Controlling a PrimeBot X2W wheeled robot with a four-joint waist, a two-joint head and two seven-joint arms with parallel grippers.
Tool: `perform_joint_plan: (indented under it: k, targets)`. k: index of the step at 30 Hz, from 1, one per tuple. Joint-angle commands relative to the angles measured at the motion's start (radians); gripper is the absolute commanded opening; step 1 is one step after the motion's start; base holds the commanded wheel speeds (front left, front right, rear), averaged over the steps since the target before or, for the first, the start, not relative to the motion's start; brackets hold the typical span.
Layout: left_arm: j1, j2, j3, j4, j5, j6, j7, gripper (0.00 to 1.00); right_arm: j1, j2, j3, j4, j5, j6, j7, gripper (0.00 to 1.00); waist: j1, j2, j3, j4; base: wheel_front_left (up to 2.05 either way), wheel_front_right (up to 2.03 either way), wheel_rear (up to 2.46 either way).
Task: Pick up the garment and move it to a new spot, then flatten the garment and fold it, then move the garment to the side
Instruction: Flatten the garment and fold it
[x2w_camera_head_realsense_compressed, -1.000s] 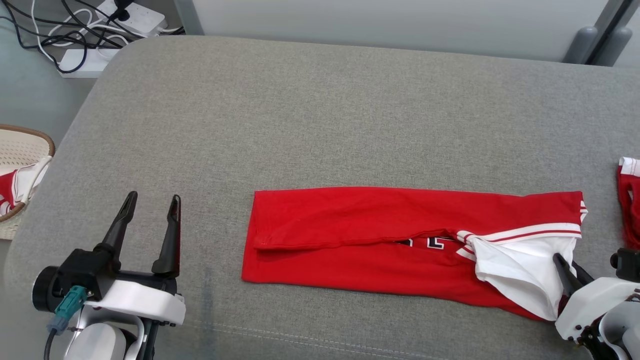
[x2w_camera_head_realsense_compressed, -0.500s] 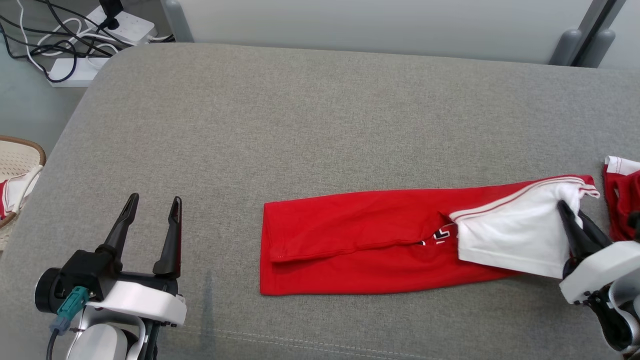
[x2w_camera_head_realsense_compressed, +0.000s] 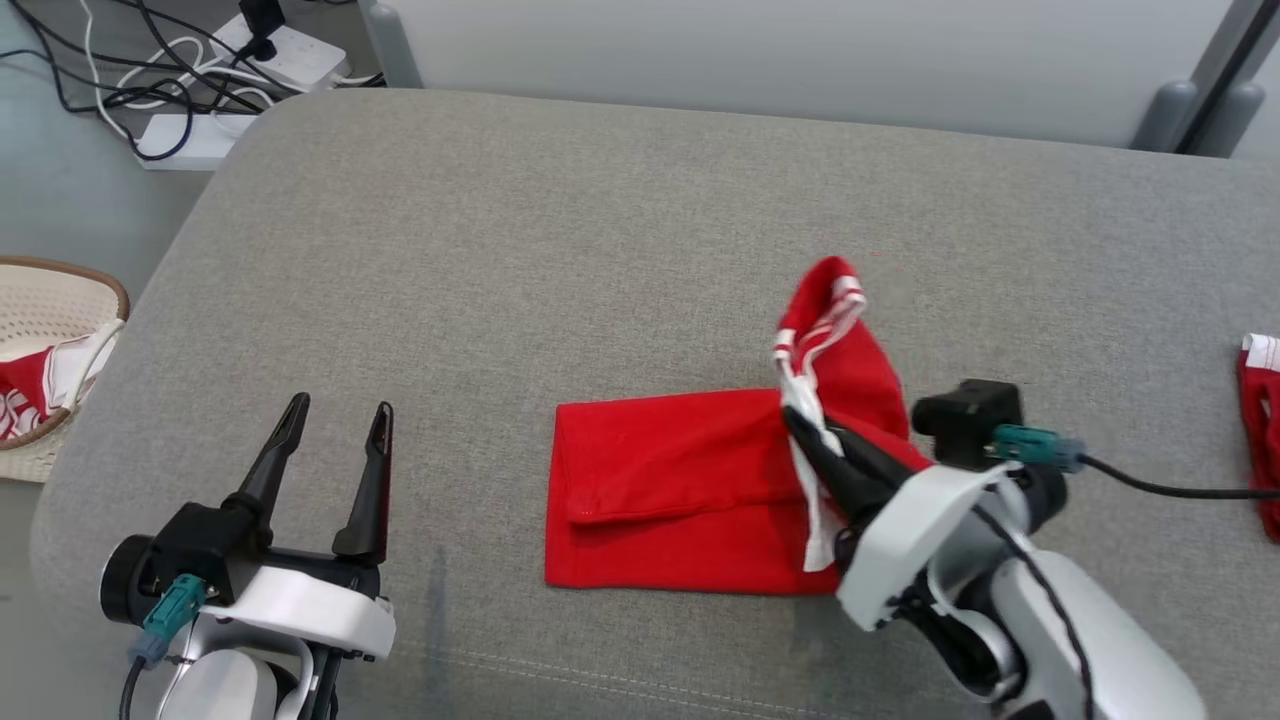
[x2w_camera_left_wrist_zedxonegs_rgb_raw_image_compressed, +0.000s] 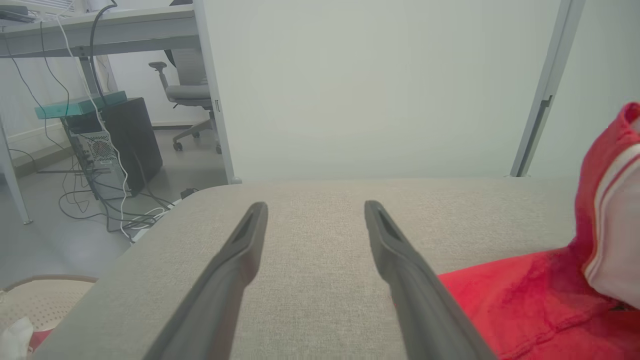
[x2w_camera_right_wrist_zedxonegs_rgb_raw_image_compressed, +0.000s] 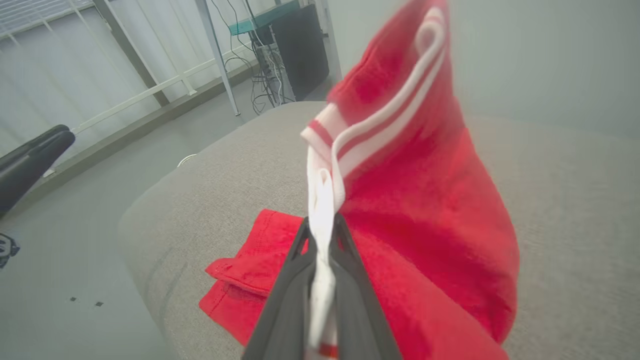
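Red cloth, the garment (x2w_camera_head_realsense_compressed: 680, 490), lay near the middle of the grey cushion (x2w_camera_head_realsense_compressed: 480, 250), with its right end raised off the surface. My right claw (x2w_camera_head_realsense_compressed: 795, 420) was pressed together on the white-trimmed edge of that raised end. My fingers (x2w_camera_right_wrist_zedxonegs_rgb_raw_image_compressed: 360, 300) hid how much cloth sat between them. My left claw (x2w_camera_head_realsense_compressed: 340, 405) stood spread, holding nothing, well apart from the garment. At the right border another red piece (x2w_camera_head_realsense_compressed: 1262, 430) was cut off. The basket (x2w_camera_head_realsense_compressed: 100, 285) on the left was half out of frame.

Basket (x2w_camera_head_realsense_compressed: 60, 300), power strip (x2w_camera_head_realsense_compressed: 290, 55), possibly computer tower (x2w_camera_left_wrist_zedxonegs_rgb_raw_image_compressed: 135, 140)
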Motion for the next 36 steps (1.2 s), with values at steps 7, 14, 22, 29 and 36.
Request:
perform_joint_plan:
  k: [7,14,22,29,36]
  targets:
    - [-0.064,-0.013,0.024,0.002,0.019,-0.024,-0.006,1.00,-0.131,0.134,0.114,0.195,-0.042,-0.003,-0.035,0.00,0.0000,0.0000,0.012,0.069,0.00,0.00,0.00]
    - [-0.087,-0.027,0.015,0.023,0.029,-0.042,-0.006,1.00,-0.197,0.148,0.211,0.338,0.031,-0.003,-0.094,0.00,0.0000,0.0000,0.031,0.120,0.00,0.00,0.00]
    - [-0.116,-0.050,-0.002,0.038,0.043,-0.055,-0.006,1.00,-0.276,0.149,0.343,0.434,0.174,-0.003,-0.145,0.35,0.0000,0.0000,0.056,0.150,0.00,0.00,0.00]
    - [-0.128,-0.048,0.000,0.046,0.046,-0.061,-0.006,1.00,-0.327,0.149,0.417,0.428,0.308,-0.003,-0.208,1.00,0.0000,0.0000,0.064,0.129,0.00,0.00,0.00]
    - [-0.111,-0.034,0.042,0.035,0.059,-0.061,-0.006,1.00,-0.384,0.106,0.296,0.391,0.253,-0.003,-0.365,1.00,0.0000,0.0000,0.060,0.046,0.00,0.00,0.00]
